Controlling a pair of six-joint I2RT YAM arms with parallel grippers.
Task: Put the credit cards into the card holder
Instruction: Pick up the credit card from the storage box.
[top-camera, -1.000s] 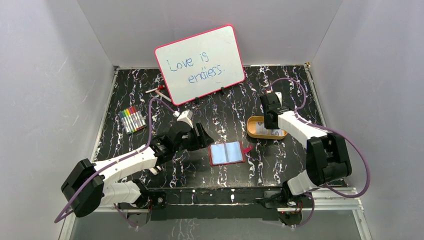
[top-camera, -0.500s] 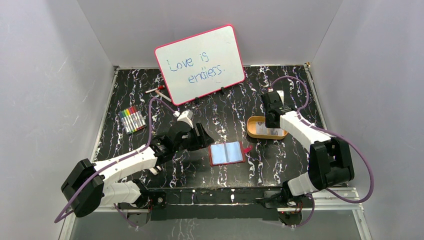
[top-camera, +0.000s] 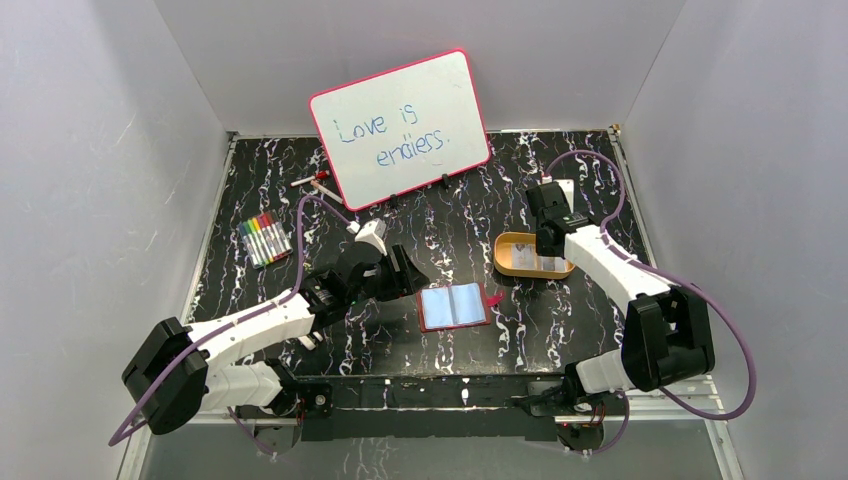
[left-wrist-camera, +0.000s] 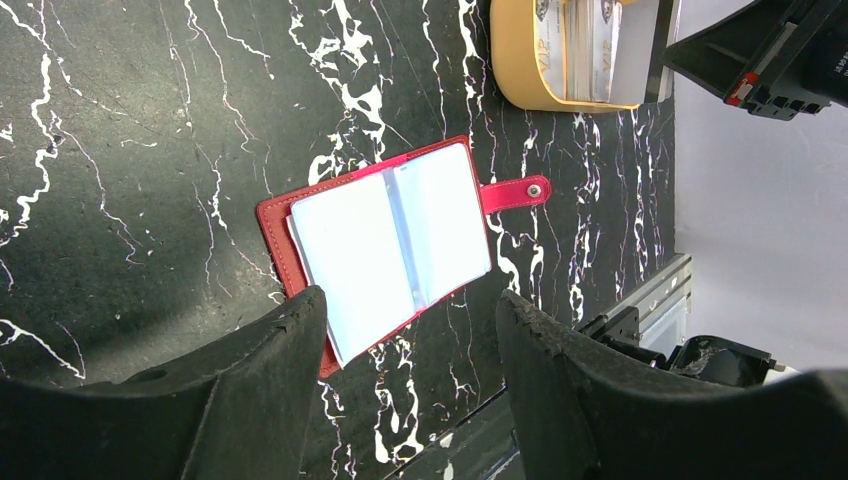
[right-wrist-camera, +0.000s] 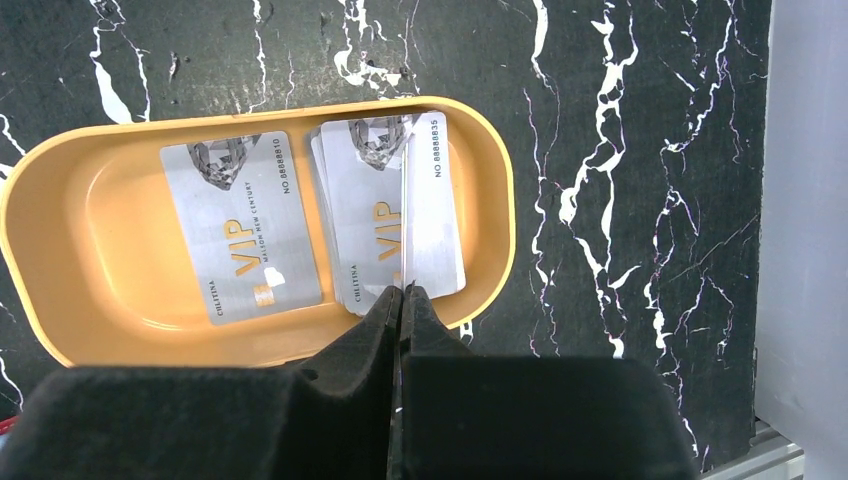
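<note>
Top external view sets the two arm bases nearest us, at the front edge of the black marbled table (top-camera: 460, 215). Just beyond them the card holder (top-camera: 453, 306) lies open and flat, with its pale blue pockets facing up and its red snap tab (top-camera: 495, 299) sticking out to the right. The left gripper (top-camera: 405, 272) hangs just to the holder's left. From the left wrist we see its fingers spread wide with nothing gripped, and the holder's near corner shows in the gap between them.

Farther back and to the right sits the yellow-orange oval tray (top-camera: 508, 262), only a small gap from the holder, with the right gripper (top-camera: 548, 248) over it. From the right wrist we find the credit cards (right-wrist-camera: 240, 225) inside the tray. One silver VIP card lies flat by itself on the left. A small fanned stack (right-wrist-camera: 350, 220) lies beside it on the right. The right fingers are pressed almost together above that stack. A thin pale line runs out from between their tips, which we take for an edge-on card (right-wrist-camera: 405, 200) pinched there.

Deeper on the left lies a bundle of coloured markers (top-camera: 266, 238). At the back wall leans the pink-framed whiteboard (top-camera: 400, 128), which reads "Love is endless." A red-capped pen (top-camera: 318, 180) lies by its left foot.
</note>
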